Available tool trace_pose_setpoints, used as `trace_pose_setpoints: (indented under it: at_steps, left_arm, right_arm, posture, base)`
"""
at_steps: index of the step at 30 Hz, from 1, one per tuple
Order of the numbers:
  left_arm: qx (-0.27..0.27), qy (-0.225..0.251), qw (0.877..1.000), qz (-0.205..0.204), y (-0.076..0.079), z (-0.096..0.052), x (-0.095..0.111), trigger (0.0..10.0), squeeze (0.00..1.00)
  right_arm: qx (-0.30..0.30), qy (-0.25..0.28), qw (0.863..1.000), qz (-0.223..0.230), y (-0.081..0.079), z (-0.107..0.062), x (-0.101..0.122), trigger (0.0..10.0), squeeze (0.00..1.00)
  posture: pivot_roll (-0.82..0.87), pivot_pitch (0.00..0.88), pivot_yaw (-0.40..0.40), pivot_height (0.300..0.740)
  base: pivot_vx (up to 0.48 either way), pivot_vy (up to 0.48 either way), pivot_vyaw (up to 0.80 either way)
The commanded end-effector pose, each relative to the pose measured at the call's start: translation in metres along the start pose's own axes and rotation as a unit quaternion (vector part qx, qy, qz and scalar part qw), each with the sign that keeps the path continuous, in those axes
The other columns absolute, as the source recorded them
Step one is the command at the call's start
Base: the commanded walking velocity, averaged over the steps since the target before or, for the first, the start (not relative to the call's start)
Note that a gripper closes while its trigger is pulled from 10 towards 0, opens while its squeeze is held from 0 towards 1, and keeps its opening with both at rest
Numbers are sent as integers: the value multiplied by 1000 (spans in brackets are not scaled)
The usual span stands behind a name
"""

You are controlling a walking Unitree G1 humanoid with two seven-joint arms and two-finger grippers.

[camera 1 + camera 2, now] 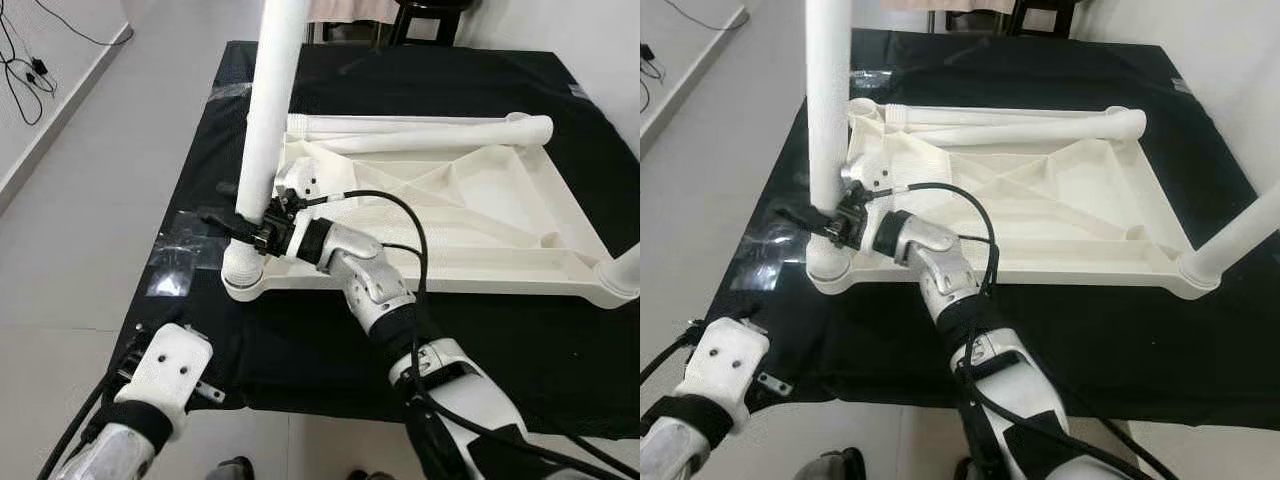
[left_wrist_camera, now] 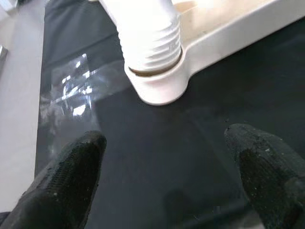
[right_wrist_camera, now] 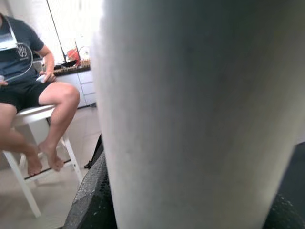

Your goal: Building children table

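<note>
A white children's table top (image 1: 450, 285) lies upside down on a black cloth. One white leg (image 1: 268, 110) stands upright in its near-left corner socket (image 2: 159, 88), with the threaded end (image 2: 150, 38) seated in it. My right gripper (image 1: 243, 228) is shut around this leg just above the socket, and the leg (image 3: 200, 114) sits between its black fingers. A second leg (image 1: 1240, 235) stands tilted in the near-right corner. Two more legs (image 1: 430, 130) lie along the far side of the top. My left gripper (image 2: 164, 162) hovers open over the cloth, short of the socket.
The black cloth (image 1: 540, 340) covers the work table under the table top, with a patch of clear tape (image 1: 180, 255) at its left edge. Cables (image 1: 25, 70) hang against the wall at far left. A person (image 3: 28, 90) sits on a white chair beyond the leg.
</note>
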State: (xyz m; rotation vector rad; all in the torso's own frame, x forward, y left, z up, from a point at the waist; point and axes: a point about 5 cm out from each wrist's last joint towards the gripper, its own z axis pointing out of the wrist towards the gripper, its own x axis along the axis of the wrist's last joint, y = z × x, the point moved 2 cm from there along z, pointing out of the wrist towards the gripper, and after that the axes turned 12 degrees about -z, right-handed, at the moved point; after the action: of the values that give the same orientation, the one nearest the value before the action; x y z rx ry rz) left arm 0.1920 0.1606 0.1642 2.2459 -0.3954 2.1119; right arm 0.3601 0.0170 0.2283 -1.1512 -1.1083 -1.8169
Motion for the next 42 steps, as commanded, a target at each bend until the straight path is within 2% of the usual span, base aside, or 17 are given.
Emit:
trace_pose_setpoints:
  at_steps: [1,3,5,7,8,9,13,15,19,21,23,29,32,35,37,39,42]
  left_arm:
    - [-4,1,1000,-7,1,-2,0,10000,0]
    - [-7,0,1000,-12,4,-7,-1,10000,0]
    - [-6,-2,1000,-16,6,-10,-1,10000,0]
    - [-7,-2,1000,-18,8,-11,-1,10000,0]
    - [-8,-2,1000,-20,10,-12,-1,10000,0]
    - [-9,-2,1000,-21,11,-12,0,10000,0]
    - [-10,-2,1000,-22,11,-13,0,10000,0]
    - [-12,-3,1000,-25,14,-16,1,10000,0]
    - [-13,-3,1000,-27,14,-18,2,10000,0]
    - [-14,-2,999,-30,16,-23,3,10000,0]
    - [-15,-2,999,-32,17,-25,4,10000,0]
    - [-16,-3,999,-31,20,-33,8,10000,0]
    - [-16,-4,999,-31,20,-34,8,10000,0]
    - [-15,-7,999,-31,21,-36,8,10000,0]
    - [-15,-7,999,-31,21,-36,8,10000,0]
    - [-16,-10,999,-30,21,-38,8,10000,0]
    - [-18,-10,999,-31,21,-37,8,10000,0]
  right_arm:
    - [14,-10,1000,-15,0,-1,-1,10000,0]
    - [79,-22,995,-52,-5,-2,1,10000,0]
    - [162,-34,982,-87,-13,-4,2,10000,0]
    - [243,-45,964,-94,-24,-8,0,10000,0]
    - [296,-53,950,-86,-31,-12,-1,10000,0]
    - [316,-54,944,-79,-33,-13,-1,10000,0]
    - [332,-54,939,-72,-34,-14,-1,10000,0]
    - [363,-53,929,-41,-33,-12,4,10000,0]
    - [375,-49,926,-24,-32,-10,6,10000,0]
    - [388,-35,921,7,-31,-5,12,10000,0]
    - [393,-29,919,16,-31,-4,15,10000,0]
    - [413,-17,910,23,-38,5,20,10000,0]
    - [412,-10,911,26,-40,7,19,10000,0]
    - [391,-4,920,13,-41,6,13,10000,0]
    - [391,-4,920,13,-41,6,13,10000,0]
    - [364,-14,931,-9,-40,1,4,10000,0]
    - [316,-37,948,-13,-37,-2,-5,10000,0]
  posture:
    - [138,264,-81,740]
    - [144,281,-94,740]
    - [145,287,-98,740]
    - [148,291,-102,740]
    - [148,296,-107,740]
    - [149,300,-111,740]
    - [150,301,-112,740]
    - [157,312,-122,740]
    - [159,317,-127,740]
    - [173,334,-134,740]
    - [174,335,-134,740]
    - [185,361,-135,740]
    - [187,369,-132,740]
    - [184,376,-126,740]
    - [184,376,-126,740]
    - [178,380,-122,740]
    - [158,377,-121,740]
  base:
    - [0,0,0]
    - [0,0,0]
    - [0,0,0]
    - [0,0,0]
    - [0,0,0]
    - [0,0,0]
    - [0,0,0]
    - [0,0,0]
    - [0,0,0]
    - [0,0,0]
    - [0,0,0]
    - [0,0,0]
    - [0,0,0]
    - [0,0,0]
    - [0,0,0]
    - [0,0,0]
    - [0,0,0]
